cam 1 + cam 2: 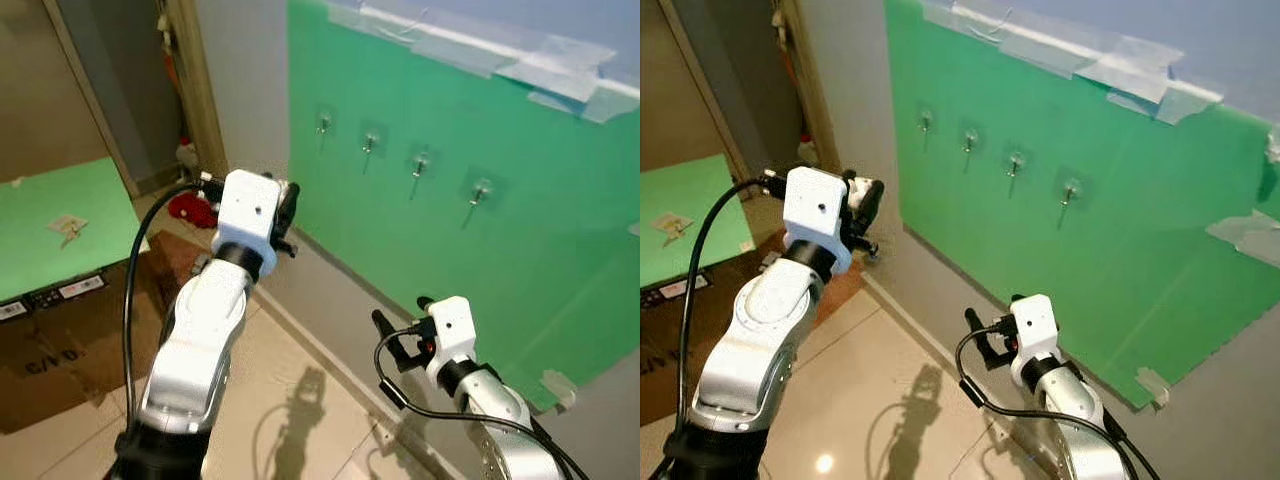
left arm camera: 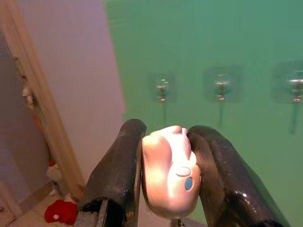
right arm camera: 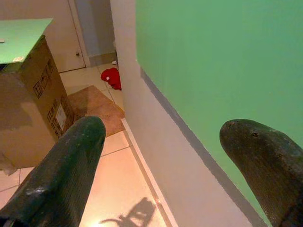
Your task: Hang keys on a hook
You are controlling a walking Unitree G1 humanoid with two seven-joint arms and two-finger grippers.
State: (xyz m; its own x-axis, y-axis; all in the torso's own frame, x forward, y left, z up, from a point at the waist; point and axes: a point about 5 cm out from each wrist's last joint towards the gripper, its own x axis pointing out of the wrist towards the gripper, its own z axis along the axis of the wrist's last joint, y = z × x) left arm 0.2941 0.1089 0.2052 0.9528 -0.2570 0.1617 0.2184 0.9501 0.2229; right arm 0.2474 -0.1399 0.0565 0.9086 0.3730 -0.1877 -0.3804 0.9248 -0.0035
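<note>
My left gripper (image 2: 165, 179) is raised in front of me, its two black fingers (image 2: 118, 175) clamped on a small pink figure (image 2: 171, 176), the charm of the keys. The charm sits between the fingers with its long axis running along them, its rounded end toward the camera on my wrist and its narrower end toward the wall. A small blue dot shows on its side. A bit of metal peeks out under the charm; I cannot make out the keys themselves.

Ahead of the gripper is a green sheet (image 1: 520, 230) taped to the wall, and on it a row of four hooks. From my wrist the first hook (image 2: 162, 90) stands above the charm and well apart from it, with the next hook (image 2: 221, 89) beside it. From my head, the row runs from the near hook (image 1: 323, 124) to the far hook (image 1: 480, 192), each hanging downward from its clear pad.

My right gripper (image 1: 400, 335) hangs lower, near the lower edge of the green sheet, its fingers spread wide apart and holding nothing.

To my left stands a cardboard box (image 1: 60, 340) with a green board (image 1: 60, 215) on top. A red object (image 1: 192, 208) lies on the floor (image 1: 290, 400) by the door frame.
</note>
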